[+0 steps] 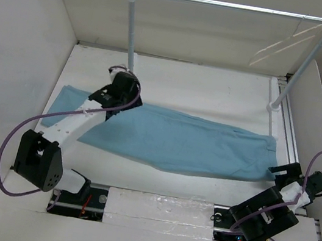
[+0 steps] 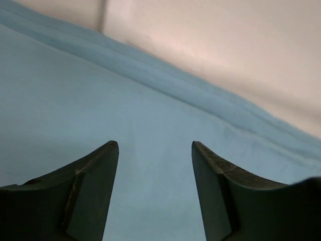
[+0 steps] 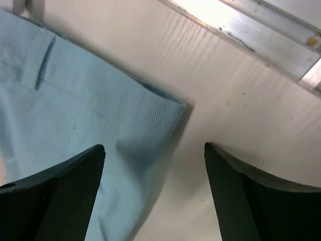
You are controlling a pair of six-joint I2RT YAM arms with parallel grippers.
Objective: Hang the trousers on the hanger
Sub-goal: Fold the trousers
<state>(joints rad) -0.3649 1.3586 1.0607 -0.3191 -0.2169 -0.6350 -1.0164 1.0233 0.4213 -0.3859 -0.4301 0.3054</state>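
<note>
Found the trousers (image 1: 176, 141) lying flat on the desk (image 1: 215, 92), stretched lengthwise from left to right across its middle. Noted the waistband end at the right, with a belt loop and a stitched corner visible in the right wrist view, and the leg ends at the left, running under the left arm. Noted pale blue cloth, smooth for the most part, with layered edges showing in the left wrist view.

Located the hanger (image 1: 277, 43) well apart from the trousers, hooked over the right end of the silver rail (image 1: 229, 6) near its right post, hanging tilted. Recorded no contact between hanger and trousers.

Found the left pincer (image 2: 155, 145) poised over the leg portion, jaws parted, with only flat cloth showing in the gap and nothing gripped. Cannot tell whether the tips touch the fabric.

Found the right pincer (image 3: 154, 146) at the waistband corner, jaws spread wide and holding nothing. Noted one finger over the blue cloth, the other over bare desk, and the fabric corner lying in the gap. Cannot tell whether the fingers touch anything.

Noted a metal track (image 3: 271, 35) along the desk's right edge, just beyond that corner.
</note>
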